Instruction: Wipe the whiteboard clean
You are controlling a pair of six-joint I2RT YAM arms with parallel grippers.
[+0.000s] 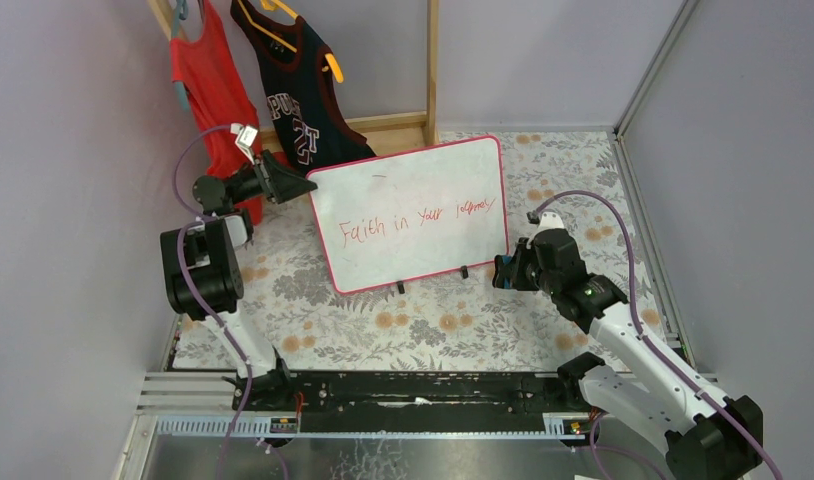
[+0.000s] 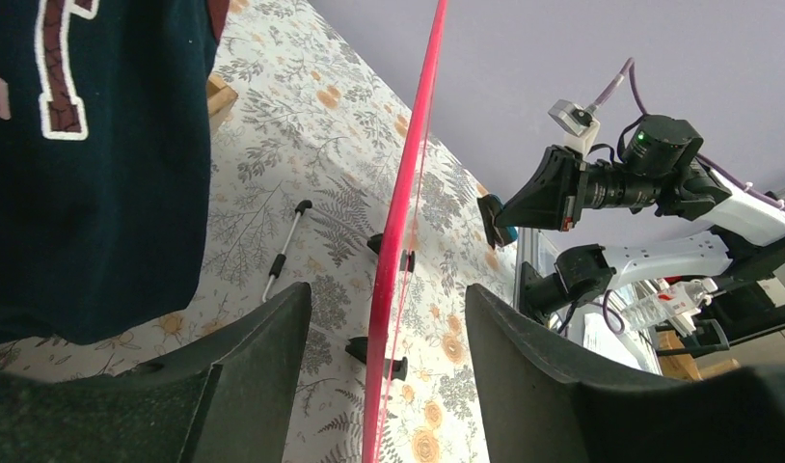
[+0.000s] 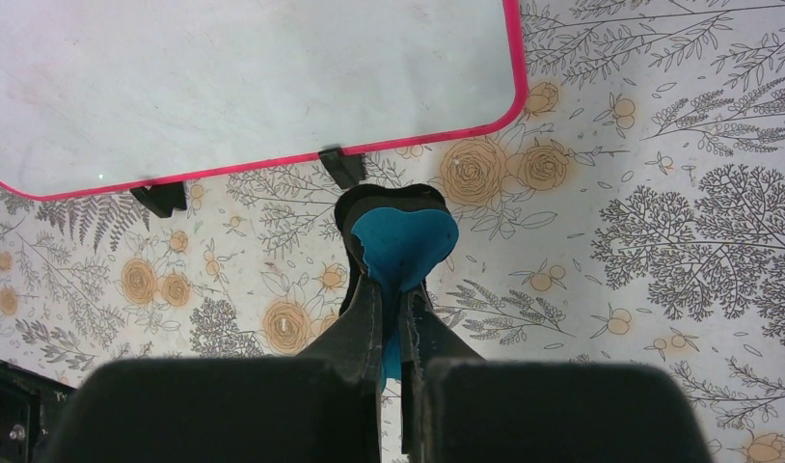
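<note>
Lettering [image 1: 415,221] in red runs whole across the whiteboard [image 1: 413,190]; I see no wiped streak anywhere, so I judge the erasing has not begun and the entire line is left to do. The board stands on its small black feet [image 3: 342,166] at the middle of the floral cloth [image 1: 403,325], face toward the arm bases, slightly leaned back.

My left gripper [image 2: 387,309] is at the board's upper left edge. Its fingers are spread, and the pink frame [image 2: 408,164] runs between them without being pinched, as far as the wrist view shows. My right gripper [image 3: 393,323] is clamped on a teal-faced eraser [image 3: 405,241], which hangs just in front of the lower right corner, near a foot, apart from the white face.

Behind the board the thin rod of its stand lies on the cloth. Two jerseys [image 1: 283,90] hang at the back.
</note>
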